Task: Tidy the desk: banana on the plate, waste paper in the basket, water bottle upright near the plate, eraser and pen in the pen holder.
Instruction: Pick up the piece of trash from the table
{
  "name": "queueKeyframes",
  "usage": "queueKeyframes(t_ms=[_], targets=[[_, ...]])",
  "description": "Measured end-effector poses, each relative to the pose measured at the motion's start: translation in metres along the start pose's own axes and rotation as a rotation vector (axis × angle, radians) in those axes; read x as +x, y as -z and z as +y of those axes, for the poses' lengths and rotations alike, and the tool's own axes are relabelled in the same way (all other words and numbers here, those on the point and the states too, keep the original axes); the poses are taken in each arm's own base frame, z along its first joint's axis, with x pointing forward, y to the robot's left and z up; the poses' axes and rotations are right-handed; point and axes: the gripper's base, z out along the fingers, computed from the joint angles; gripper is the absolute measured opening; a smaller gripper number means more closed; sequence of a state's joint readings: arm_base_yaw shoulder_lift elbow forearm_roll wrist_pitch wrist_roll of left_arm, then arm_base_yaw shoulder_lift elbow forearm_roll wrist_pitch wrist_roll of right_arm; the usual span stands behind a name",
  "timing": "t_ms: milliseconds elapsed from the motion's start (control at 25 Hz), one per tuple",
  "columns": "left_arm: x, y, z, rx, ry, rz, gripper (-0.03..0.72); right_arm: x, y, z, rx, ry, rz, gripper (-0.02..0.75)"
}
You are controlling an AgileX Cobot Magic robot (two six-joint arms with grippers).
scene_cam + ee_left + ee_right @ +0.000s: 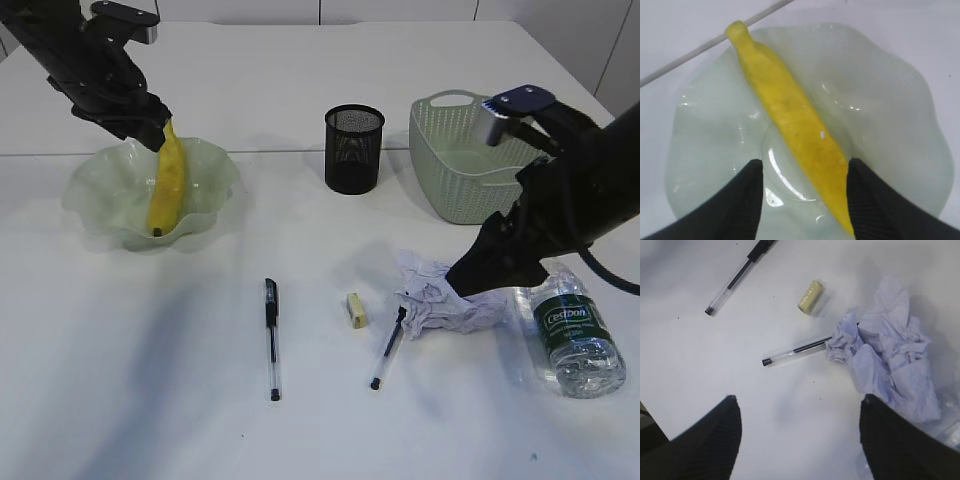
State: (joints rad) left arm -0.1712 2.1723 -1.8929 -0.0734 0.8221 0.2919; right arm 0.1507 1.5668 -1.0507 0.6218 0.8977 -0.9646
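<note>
The yellow banana (pixel 165 190) (pixel 795 120) lies slanted in the pale green ruffled plate (pixel 100 190) (pixel 890 100). Its upper end is at my left gripper (pixel 155 130) (pixel 805 161), which is partly open. My right gripper (pixel 470 280) (pixel 800 397) hangs open well above the desk, beside the crumpled waste paper (pixel 440 300) (pixel 890 360). The water bottle (pixel 575 335) lies on its side at the right. Two pens (pixel 272 335) (pixel 388 348) (pixel 737 277) (pixel 795 351) and the eraser (pixel 356 309) (pixel 810 296) lie on the desk.
The black mesh pen holder (pixel 354 148) stands at the back centre. The green basket (pixel 465 160) is to its right, behind my right arm. One pen's end is tucked under the paper's edge.
</note>
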Motion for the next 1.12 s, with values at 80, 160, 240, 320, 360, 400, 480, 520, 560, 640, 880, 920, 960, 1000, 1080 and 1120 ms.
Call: queueKeyframes(t_ms=[80, 160, 240, 320, 360, 400, 480, 520, 560, 640, 880, 920, 960, 1000, 1080, 1120], targets=[[0.001, 0.000, 0.000, 0.004, 0.000, 0.013, 0.375, -0.002, -0.008, -0.003, 0.000, 0.052, 0.032, 0.556], [0.002, 0.000, 0.000, 0.004, -0.002, 0.021, 0.375, -0.001, -0.016, -0.006, 0.009, 0.092, 0.076, 0.556], [0.002, 0.001, 0.000, 0.003, -0.003, 0.023, 0.375, 0.002, -0.023, -0.012, 0.023, 0.120, 0.117, 0.556], [0.002, 0.001, 0.000, 0.004, -0.003, 0.024, 0.375, 0.004, -0.029, -0.018, 0.045, 0.145, 0.145, 0.556], [0.002, 0.001, 0.000, 0.004, -0.003, 0.024, 0.375, 0.005, -0.031, -0.020, 0.055, 0.154, 0.154, 0.556], [0.002, 0.002, 0.000, 0.003, -0.003, 0.023, 0.375, 0.006, -0.034, -0.022, 0.060, 0.157, 0.159, 0.556], [0.002, 0.002, 0.000, 0.004, -0.003, 0.024, 0.375, 0.006, -0.038, -0.026, 0.078, 0.165, 0.161, 0.556], [0.002, 0.002, -0.001, 0.005, -0.002, 0.024, 0.375, 0.006, -0.040, -0.028, 0.081, 0.166, 0.166, 0.556], [0.002, 0.002, -0.001, 0.008, 0.001, 0.023, 0.375, 0.006, -0.041, -0.029, 0.087, 0.170, 0.166, 0.556], [0.002, 0.002, -0.001, 0.014, 0.006, 0.021, 0.375, 0.006, -0.045, -0.032, 0.085, 0.182, 0.175, 0.556], [0.001, 0.003, -0.003, 0.033, 0.022, 0.021, 0.375, -0.012, -0.056, -0.030, 0.093, 0.285, 0.159, 0.556], [0.001, 0.003, -0.003, 0.033, 0.022, 0.022, 0.375, -0.014, -0.059, -0.031, 0.095, 0.298, 0.158, 0.556], [0.001, 0.004, -0.003, 0.034, 0.022, 0.023, 0.375, -0.017, -0.061, -0.031, 0.095, 0.307, 0.156, 0.556], [0.002, 0.004, -0.003, 0.036, 0.023, 0.025, 0.375, -0.019, -0.063, -0.032, 0.095, 0.310, 0.156, 0.556], [0.002, 0.004, -0.004, 0.039, 0.023, 0.034, 0.375, -0.019, -0.068, -0.035, 0.092, 0.312, 0.166, 0.556], [0.003, 0.004, -0.004, 0.040, 0.023, 0.038, 0.375, -0.019, -0.070, -0.036, 0.092, 0.312, 0.168, 0.556]])
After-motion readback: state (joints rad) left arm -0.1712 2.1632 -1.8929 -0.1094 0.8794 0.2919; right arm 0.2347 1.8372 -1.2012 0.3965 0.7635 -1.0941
